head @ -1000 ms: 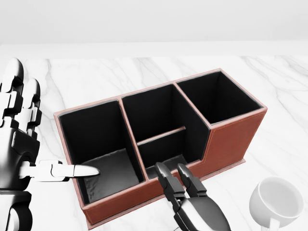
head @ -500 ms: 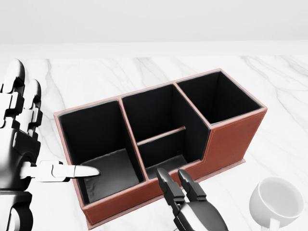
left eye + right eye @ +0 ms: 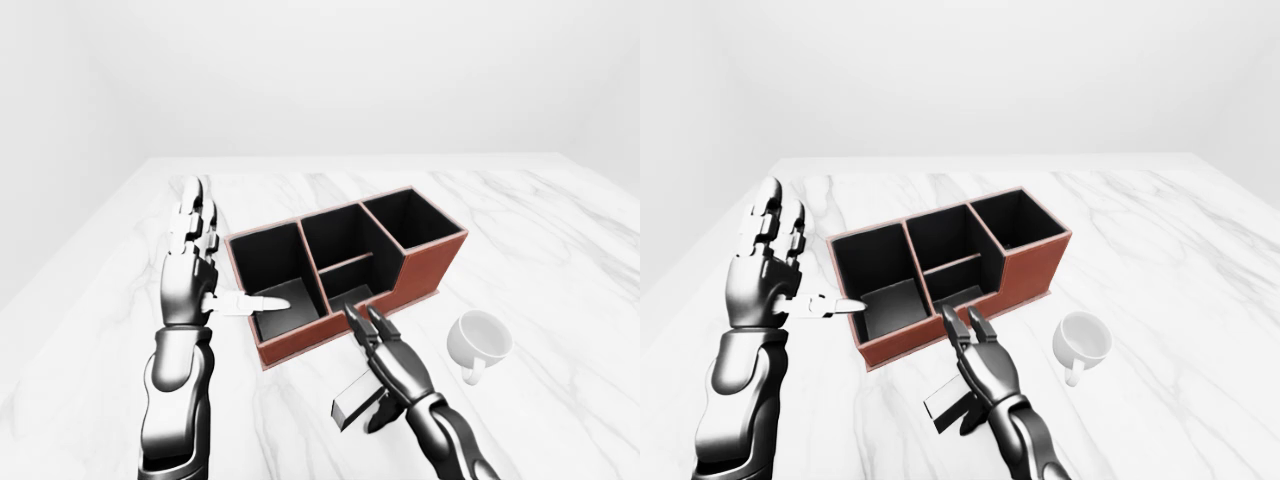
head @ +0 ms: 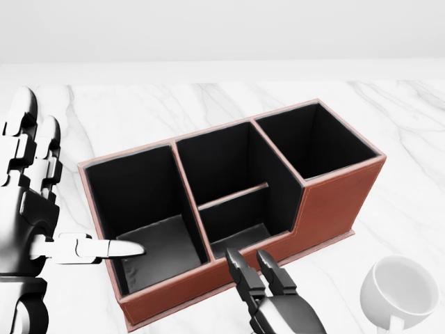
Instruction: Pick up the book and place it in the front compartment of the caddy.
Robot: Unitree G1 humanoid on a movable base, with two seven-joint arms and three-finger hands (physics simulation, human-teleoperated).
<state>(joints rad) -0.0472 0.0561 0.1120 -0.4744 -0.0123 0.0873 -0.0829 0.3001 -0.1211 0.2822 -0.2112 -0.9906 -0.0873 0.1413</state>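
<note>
The brown leather caddy (image 4: 334,191) stands in the middle of the marble table, its black compartments showing nothing inside. Its low small compartment (image 4: 240,233) faces the bottom of the head view. My right hand (image 3: 370,370) reaches in from the bottom, its fingertips (image 4: 252,268) just short of the caddy's near wall. Under its palm, the dark book (image 3: 352,402) with a white page edge lies on the table, not yet grasped. My left hand (image 3: 215,270) stands open at the caddy's left end, fingers upright, with its thumb (image 4: 115,248) over the left compartment's rim.
A white mug (image 3: 480,338) lies on the table to the right of my right hand. The marble table's left edge (image 3: 95,225) runs beside my left arm. White walls lie beyond the table.
My right hand has slid slightly toward the bottom of the head view, away from the caddy's near wall. The left hand and the caddy have stayed put.
</note>
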